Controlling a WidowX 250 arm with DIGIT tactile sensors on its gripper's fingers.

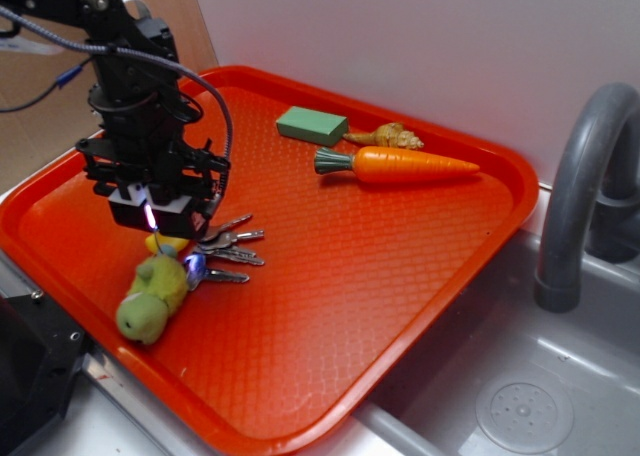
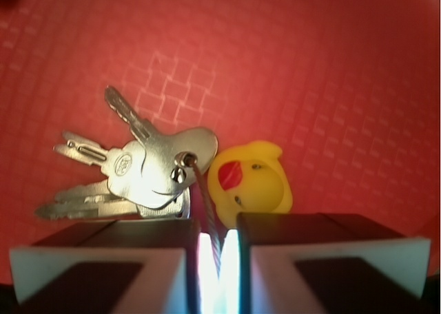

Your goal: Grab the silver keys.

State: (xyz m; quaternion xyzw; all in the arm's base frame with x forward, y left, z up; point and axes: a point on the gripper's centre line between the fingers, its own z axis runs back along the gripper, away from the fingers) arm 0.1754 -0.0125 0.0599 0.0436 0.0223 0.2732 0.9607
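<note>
While the gripper [image 1: 150,216] hangs low over the left part of the tray [image 1: 400,276], just above the keys [image 1: 228,248], I see from the wrist view that its jaws are nearly together with only a thin bright slit between them, and a thin wire or cord [image 2: 207,217] runs from the key heads down into that slit; so I judge it clenched on the cord, not on the keys themselves, though I cannot tell how firmly; the keys [image 2: 141,169] lie fanned flat on the tray, their heads stacked at the ring, blades pointing away to the left in the wrist view, with a small yellow duck [image 2: 249,180] just beside them on the right, touching or nearly so; in the exterior view the green plush [image 1: 152,298] lies next to the keys, towards the tray's near edge; my worry is that a cord this thin slips through the pads on a lift, dropping the bunch; if it holds, plush and duck probably come up too, and that swinging load could tug it free; re-gripping has its own risk, since flat keys on a textured tray give the fingertips little to get under, and pressing down may only skate them sideways; the carrot [image 1: 400,164] and green block [image 1: 312,125] sit well apart and pose no trouble.
</note>
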